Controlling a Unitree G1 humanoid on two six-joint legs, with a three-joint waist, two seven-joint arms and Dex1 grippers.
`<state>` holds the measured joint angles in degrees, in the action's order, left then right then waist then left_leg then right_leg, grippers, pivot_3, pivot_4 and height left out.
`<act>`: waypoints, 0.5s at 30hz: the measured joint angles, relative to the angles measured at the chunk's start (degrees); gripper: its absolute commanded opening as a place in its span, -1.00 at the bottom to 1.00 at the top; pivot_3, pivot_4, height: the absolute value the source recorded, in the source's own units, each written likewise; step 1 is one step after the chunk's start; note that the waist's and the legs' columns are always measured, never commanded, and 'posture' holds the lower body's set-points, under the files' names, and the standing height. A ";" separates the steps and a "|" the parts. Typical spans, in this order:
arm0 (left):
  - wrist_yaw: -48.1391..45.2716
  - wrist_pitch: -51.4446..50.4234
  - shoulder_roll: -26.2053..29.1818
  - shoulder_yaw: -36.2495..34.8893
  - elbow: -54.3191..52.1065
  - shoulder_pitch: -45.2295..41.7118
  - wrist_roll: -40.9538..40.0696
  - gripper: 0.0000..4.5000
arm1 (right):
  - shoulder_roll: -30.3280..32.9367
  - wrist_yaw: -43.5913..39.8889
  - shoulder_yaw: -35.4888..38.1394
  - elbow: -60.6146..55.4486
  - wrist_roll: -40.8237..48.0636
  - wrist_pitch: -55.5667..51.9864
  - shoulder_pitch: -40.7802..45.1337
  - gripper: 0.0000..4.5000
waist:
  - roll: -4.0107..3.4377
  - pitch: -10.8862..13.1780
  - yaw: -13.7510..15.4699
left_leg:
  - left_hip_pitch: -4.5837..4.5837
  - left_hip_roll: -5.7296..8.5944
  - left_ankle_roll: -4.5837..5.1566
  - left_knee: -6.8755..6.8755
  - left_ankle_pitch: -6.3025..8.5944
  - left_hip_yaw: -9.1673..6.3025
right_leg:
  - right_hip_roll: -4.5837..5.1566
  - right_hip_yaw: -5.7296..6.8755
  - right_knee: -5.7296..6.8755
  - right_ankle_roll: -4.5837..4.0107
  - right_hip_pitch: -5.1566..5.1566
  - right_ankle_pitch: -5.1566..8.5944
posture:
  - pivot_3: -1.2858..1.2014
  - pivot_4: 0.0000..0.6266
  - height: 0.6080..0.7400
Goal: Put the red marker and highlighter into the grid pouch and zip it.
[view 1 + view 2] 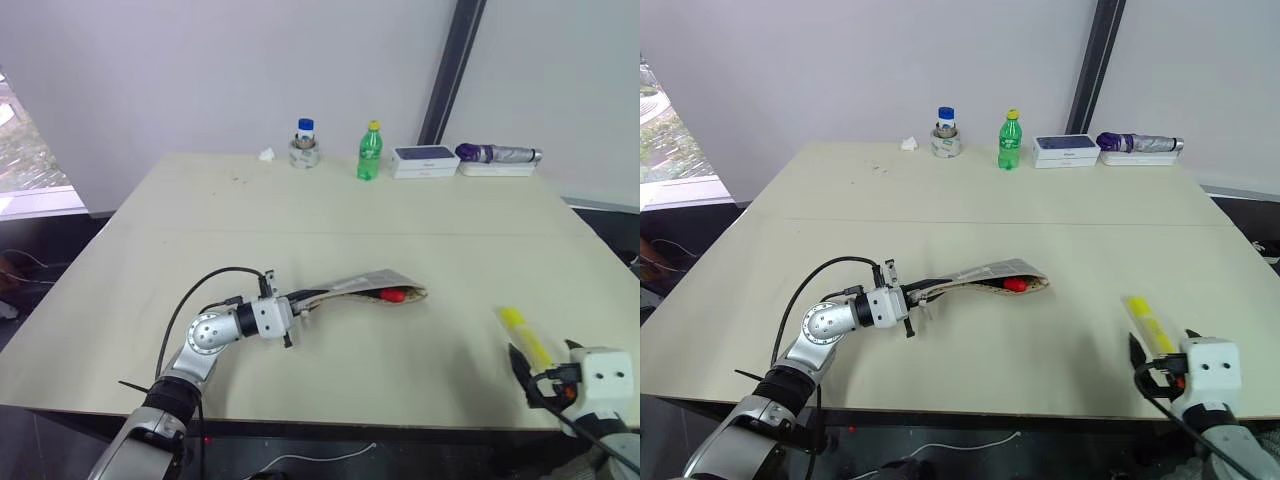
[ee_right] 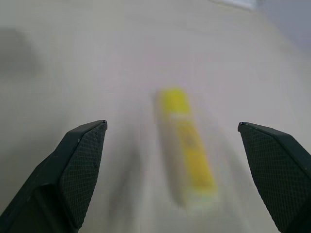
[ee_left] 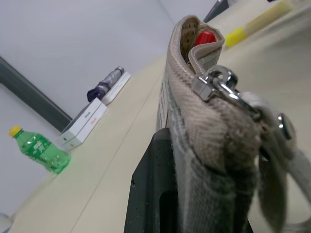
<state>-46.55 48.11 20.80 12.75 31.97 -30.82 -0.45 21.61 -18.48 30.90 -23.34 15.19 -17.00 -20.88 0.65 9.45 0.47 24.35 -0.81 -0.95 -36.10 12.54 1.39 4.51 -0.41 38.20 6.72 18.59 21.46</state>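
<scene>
Bright yellow marks the nearest task item: the highlighter (image 1: 523,335) is laid flat on the pale table (image 1: 300,210) close to the near edge on the robot's right, its long axis running from near-right to far-left. In the right wrist view it is seen lengthwise between the two black fingers (image 2: 80,165), which are spread wide apart with nothing held. The right gripper (image 1: 528,378) is placed just short of the highlighter's near end, not touching it.

Farther in, near the table's middle, the grid pouch (image 1: 365,288) is gripped at its zipper-clasp end by the left gripper (image 1: 297,304), whose jaws are clamped tight on the fabric. The pouch is stretched out from that grip towards the right, long axis roughly across the table, and its mouth is left gaping at the far end. The red marker (image 1: 394,295) is seen inside that open mouth, one red end showing.

Along the far edge a small jar (image 1: 305,145), a green bottle (image 1: 369,152), a white box (image 1: 425,160) and a folded purple umbrella (image 1: 497,154) are lined up.
</scene>
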 measured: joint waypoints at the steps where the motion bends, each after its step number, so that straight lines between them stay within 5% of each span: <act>1: 0.06 0.00 -0.16 0.01 0.00 -0.01 0.03 -1.00 | 1.22 -0.33 0.31 0.97 0.96 -1.81 0.97 0.99 | 0.00 0.00 -0.13 | -0.02 -0.02 0.00 0.01 0.00 0.00 | -0.02 -0.01 0.00 0.00 -0.01 0.00 | 0.03 -0.52 1.00; 9: 0.81 0.18 -0.08 0.09 -0.10 0.46 1.56 -1.00 | 7.18 -6.12 1.01 8.43 8.28 -13.06 5.25 0.99 | -0.01 -0.01 0.19 | 0.02 -0.01 0.05 -0.02 0.02 0.04 | 0.01 -0.04 -0.05 0.00 -0.02 0.00 | 0.03 -0.52 1.00; 12: 1.13 0.15 -0.03 0.07 -0.50 0.77 1.90 -1.00 | 7.94 -5.72 1.29 11.14 9.04 -15.43 7.91 0.59 | -0.01 -0.01 0.11 | 0.00 -0.01 0.04 -0.04 0.02 0.03 | 0.02 -0.05 -0.02 0.01 -0.03 0.00 | 0.03 -0.52 1.00; 15: 1.48 0.11 -0.06 0.08 -0.92 0.83 2.15 -1.00 | 9.37 -5.99 1.28 11.53 9.30 -17.12 8.71 -0.09 | -0.02 -0.01 0.13 | 0.01 -0.02 0.04 -0.01 0.02 0.02 | 0.00 -0.04 -0.02 0.01 -0.01 0.00 | 0.03 -0.52 1.00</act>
<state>-45.07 48.21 20.74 12.83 31.05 -29.99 1.70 30.98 -24.47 32.18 -11.81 24.49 -34.12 -12.17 0.63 9.44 0.60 24.36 -0.83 -0.90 -36.11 12.56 1.41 4.51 -0.45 38.18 6.72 18.58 21.46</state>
